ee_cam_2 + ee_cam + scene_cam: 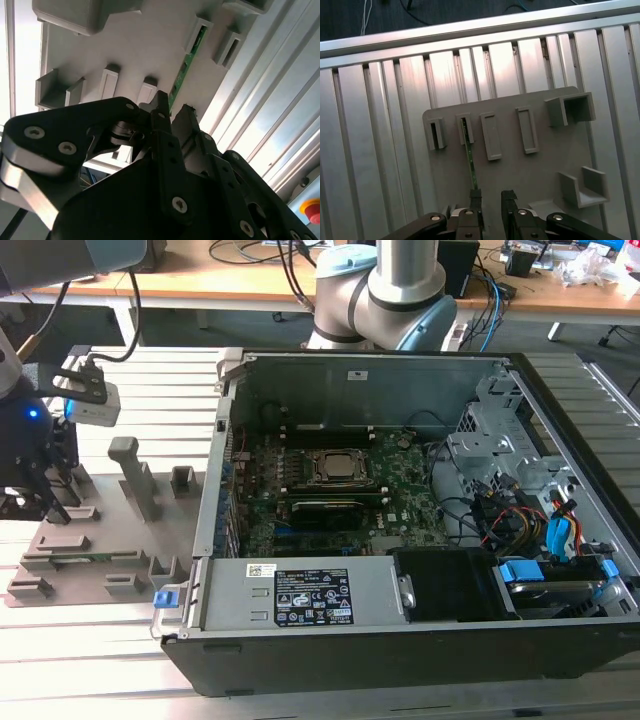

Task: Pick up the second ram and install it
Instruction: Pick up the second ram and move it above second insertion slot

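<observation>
The second ram [470, 164], a thin green stick, stands on its long edge in a grey plastic tray [545, 165]. Its far end is tucked into one narrow pocket in a row of four, and its near end runs up to the tips of the black claw [491, 197]. In the first wrist view the two fingers [476, 199] stand a little apart, with bare tray showing in the gap between them and the stick in line with one fingertip. The second wrist view shows the same green strip [183, 70] running across the tray [140, 45] towards the narrow slot of the claw [173, 110]. The jaws are parted and grip nothing. It cannot be told whether either finger touches the stick. In the exterior view the claw [48, 502] hangs low over the tray [100, 530] at the far left of that view, on a ribbed aluminium table [100, 670]. To the exterior view's right of the tray, an open black computer case [400, 660] lies on its side, apart from the tray. Inside it are a green mainboard [400, 510] with its metal-framed processor socket [335, 468], bundled cables and a labelled power supply [300, 595] along the near wall. The arm's grey and pale-blue base [390, 290] rises behind the case.
</observation>
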